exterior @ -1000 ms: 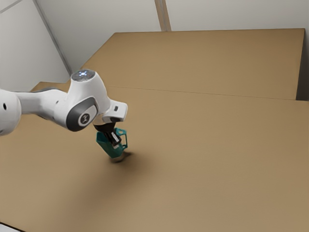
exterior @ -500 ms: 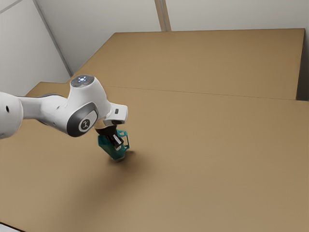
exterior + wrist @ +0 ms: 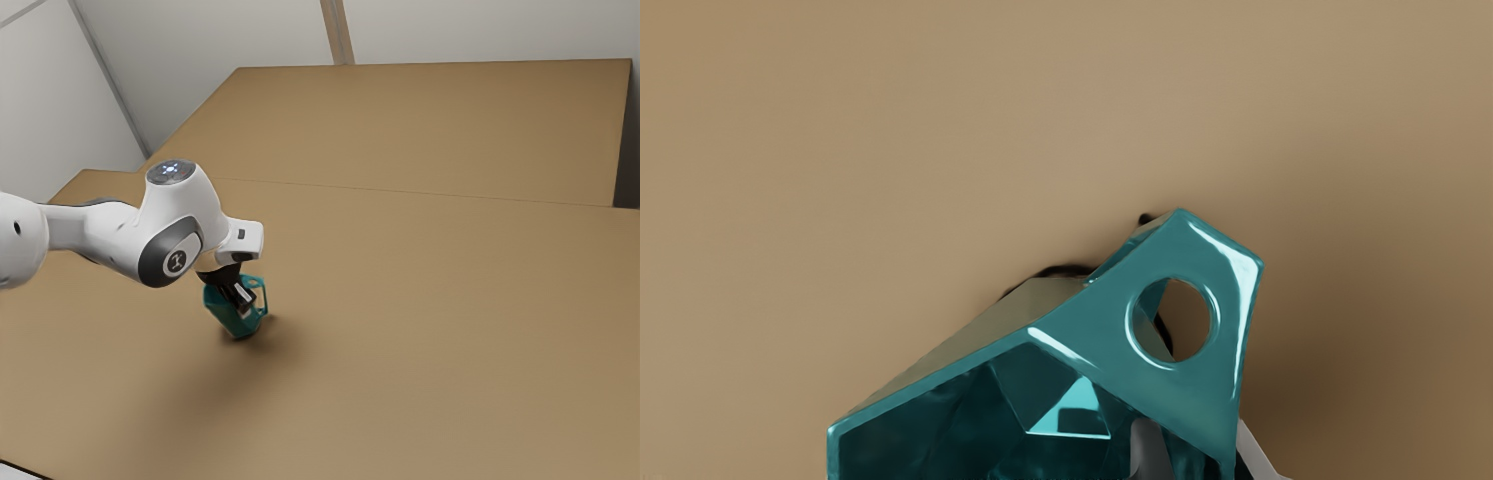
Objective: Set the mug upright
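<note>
1. The gripper point(image 3: 243, 299) is clamped on one side of the teal mug point(image 3: 228, 314), one finger inside, one outside, presumably to steer its tilt.
2. The mug leans, mouth upward, low over the brown tabletop point(image 3: 430, 330); base contact is indeterminable.
3. Pale walls point(image 3: 480, 30) stand beyond.

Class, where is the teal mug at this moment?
In the exterior view, the teal mug is toward that view's left, tilted, over the brown table and beneath the arm, with its wall held in the gripper.
</note>
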